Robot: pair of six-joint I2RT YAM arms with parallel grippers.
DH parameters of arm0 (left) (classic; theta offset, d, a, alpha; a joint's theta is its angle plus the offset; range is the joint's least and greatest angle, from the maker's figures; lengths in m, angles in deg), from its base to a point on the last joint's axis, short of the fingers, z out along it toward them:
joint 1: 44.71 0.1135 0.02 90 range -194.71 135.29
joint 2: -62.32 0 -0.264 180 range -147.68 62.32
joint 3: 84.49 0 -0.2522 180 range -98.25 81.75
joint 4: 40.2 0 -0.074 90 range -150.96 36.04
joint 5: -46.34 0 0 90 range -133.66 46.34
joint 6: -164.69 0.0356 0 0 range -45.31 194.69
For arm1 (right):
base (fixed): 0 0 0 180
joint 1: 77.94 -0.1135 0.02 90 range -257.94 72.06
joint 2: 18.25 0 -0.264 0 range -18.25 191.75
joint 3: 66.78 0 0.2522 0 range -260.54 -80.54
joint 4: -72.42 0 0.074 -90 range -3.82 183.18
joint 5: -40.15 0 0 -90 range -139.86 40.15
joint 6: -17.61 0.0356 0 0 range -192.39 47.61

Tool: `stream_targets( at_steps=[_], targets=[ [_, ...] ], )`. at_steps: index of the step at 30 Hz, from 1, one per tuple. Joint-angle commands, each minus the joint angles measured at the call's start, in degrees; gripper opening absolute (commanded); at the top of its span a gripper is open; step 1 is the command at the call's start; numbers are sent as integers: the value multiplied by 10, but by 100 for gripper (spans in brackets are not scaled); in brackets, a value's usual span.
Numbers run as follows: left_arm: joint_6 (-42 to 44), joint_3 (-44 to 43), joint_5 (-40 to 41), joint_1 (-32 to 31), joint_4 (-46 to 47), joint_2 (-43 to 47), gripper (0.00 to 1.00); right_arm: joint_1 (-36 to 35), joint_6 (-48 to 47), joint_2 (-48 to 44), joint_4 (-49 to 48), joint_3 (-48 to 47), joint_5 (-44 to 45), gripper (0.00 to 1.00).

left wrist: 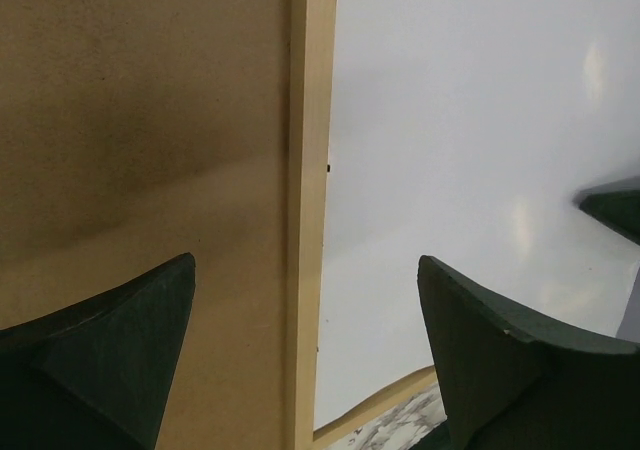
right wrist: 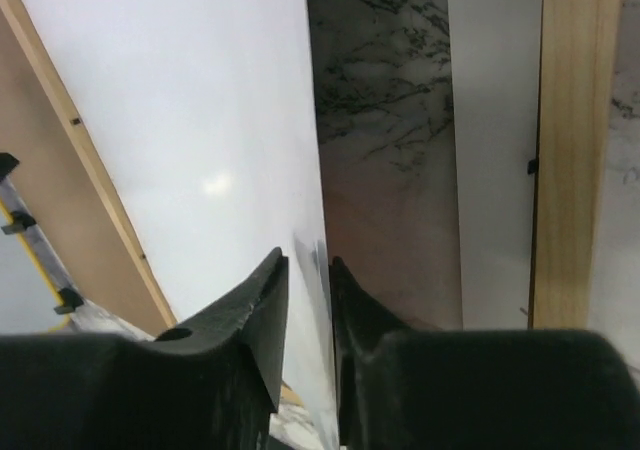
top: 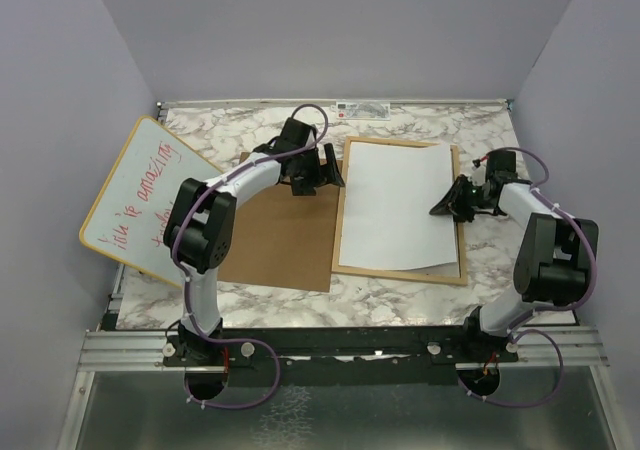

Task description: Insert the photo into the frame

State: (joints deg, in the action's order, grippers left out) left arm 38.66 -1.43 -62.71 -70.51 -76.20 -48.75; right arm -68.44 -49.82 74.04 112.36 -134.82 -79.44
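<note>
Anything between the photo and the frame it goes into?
Nothing visible. The photo lies white side up over the frame, its right edge between the right gripper's jaws. The pane under that edge is bare. The brown backing board lies beside the frame's left rail.

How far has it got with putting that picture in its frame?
Done: the photo lies white side up on the frame, a bit crooked. In hand: the right claw has the photo's right edge between its fingers, lifted a little; the left claw hovers open at the frame's left rail. Left: squaring the photo inside the frame.
</note>
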Motion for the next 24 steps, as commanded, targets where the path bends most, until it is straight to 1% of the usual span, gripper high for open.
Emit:
stream_targets(
  at_steps=[1, 3, 5, 8, 9, 14, 16, 18, 21, 24],
  targets=[
    [-5, -22, -7, -6, 18, -22, 92, 2, -3, -5, 20, -13, 13, 38],
    [-4, -26, -6, -6, 18, -21, 92, 2, -5, -14, 36, -23, 34, 53],
    [-4, -30, -5, -6, 15, -18, 92, 2, -10, -24, 55, -37, 57, 65],
    [-2, -36, 1, -6, 6, -12, 92, 2, -16, -35, 87, -51, 99, 79],
    [1, -38, 4, -6, 1, -9, 92, 2, -16, -37, 100, -55, 117, 82],
    [16, -51, 30, -6, -32, 1, 93, 2, -15, -61, 158, -84, 240, 83],
    [21, -50, 45, -6, -44, 7, 93, 2, -13, -71, 166, -93, 261, 83],
    [30, -46, 69, -5, -57, 14, 93, 2, -24, -81, 160, -93, 219, 80],
    [44, -36, 102, 1, -74, 27, 93, -5, -23, -97, 121, -71, 107, 74],
    [53, -21, 135, 15, -83, 44, 93, -53, 3, -104, 71, -48, 26, 69]
  ],
)
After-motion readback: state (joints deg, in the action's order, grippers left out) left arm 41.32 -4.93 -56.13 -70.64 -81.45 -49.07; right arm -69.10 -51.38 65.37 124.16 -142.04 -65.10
